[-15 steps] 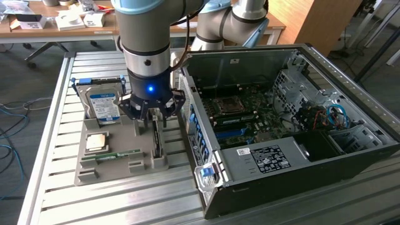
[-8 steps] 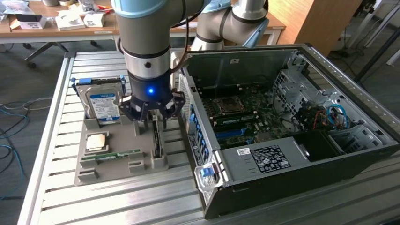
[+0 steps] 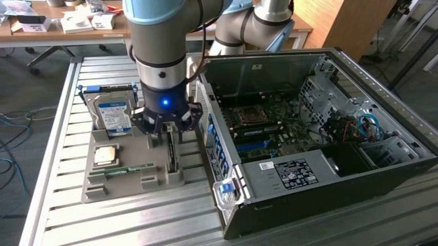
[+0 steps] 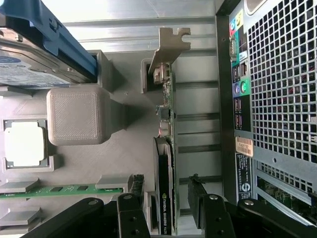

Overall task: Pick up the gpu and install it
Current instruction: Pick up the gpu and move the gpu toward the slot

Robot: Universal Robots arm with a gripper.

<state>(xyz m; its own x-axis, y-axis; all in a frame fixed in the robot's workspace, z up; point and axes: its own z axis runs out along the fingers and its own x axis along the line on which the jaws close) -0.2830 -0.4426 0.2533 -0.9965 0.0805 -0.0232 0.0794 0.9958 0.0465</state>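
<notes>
The slatted metal table [image 3: 137, 218] carries a grey parts tray [image 3: 126, 154] beside an open computer case [image 3: 308, 197]. The graphics card [image 3: 171, 154] stands on edge in a tray slot, its metal bracket toward the hard drive [image 3: 113, 115] end. The gripper [image 3: 171, 134] hangs over it with jaws open, one finger on each side of the card, not clamping it. Behind, a wooden desk [image 3: 61, 35] holds small boxes, and cables [image 3: 14, 128] trail over the grey floor.

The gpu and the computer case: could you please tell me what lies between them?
In the wrist view, bare slatted table lies between the gpu and the computer case, plus one of the fingers.
</notes>
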